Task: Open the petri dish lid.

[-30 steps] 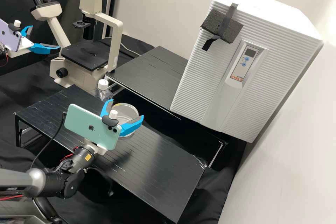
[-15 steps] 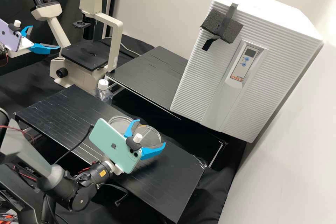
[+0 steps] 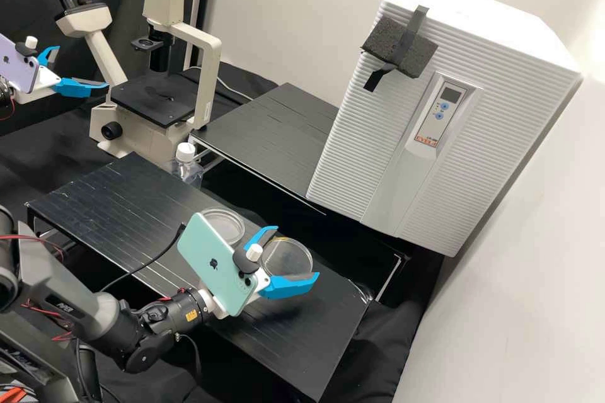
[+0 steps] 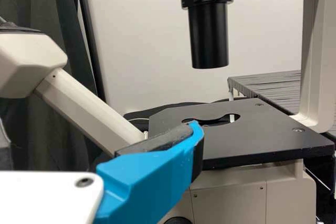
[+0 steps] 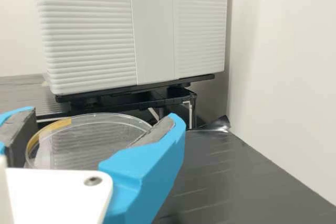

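The clear, round plastic petri dish lid (image 3: 288, 259) is clasped by the right pincer (image 3: 297, 252) near the table's (image 3: 328, 318) far edge, beside the clear plastic dish (image 3: 223, 227); the left pincer (image 3: 83, 66) hangs spread by the beige microscope (image 3: 208, 75).

Black table (image 3: 94, 201) — clear dish (image 3: 225, 223), probably the base

Right arm (image 3: 82, 308) outstretched, right tool (image 3: 297, 252) gripping, left tool (image 3: 83, 67) roughly level and spread wide

petri dish lid (image 3: 291, 258): clear, glossy | foam block (image 3: 419, 58): rough, matt | drape (image 3: 386, 327): cloth
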You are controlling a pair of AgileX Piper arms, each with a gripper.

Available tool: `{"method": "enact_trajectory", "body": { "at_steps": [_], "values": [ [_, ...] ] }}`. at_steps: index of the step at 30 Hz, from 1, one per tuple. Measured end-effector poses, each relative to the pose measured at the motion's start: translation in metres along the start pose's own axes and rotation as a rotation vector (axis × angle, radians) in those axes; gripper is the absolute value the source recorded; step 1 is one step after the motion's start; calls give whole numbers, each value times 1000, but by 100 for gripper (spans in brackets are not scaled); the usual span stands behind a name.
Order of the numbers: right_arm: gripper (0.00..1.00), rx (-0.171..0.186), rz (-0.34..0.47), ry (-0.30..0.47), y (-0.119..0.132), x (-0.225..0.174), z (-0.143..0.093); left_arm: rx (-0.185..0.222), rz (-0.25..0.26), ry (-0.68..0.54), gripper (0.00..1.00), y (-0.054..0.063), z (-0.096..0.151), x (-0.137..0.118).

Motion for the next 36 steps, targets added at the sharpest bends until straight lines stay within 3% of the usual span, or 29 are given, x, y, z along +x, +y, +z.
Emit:
{"method": "enact_trajectory", "body": {
  "at_steps": [8,20,21,36],
  "values": [
    [0,-43,-48,-39,-13,6,4,0,0,0,100,0,0,0],
    [0,-33,-45,-85,-16,8,9,0,0,0,100,0,0,0],
    [100,-35,-47,-85,-17,8,9,0,0,0,100,0,0,0],
    [100,-48,-49,-77,-18,9,9,0,0,0,100,0,0,0]
  ]
}}
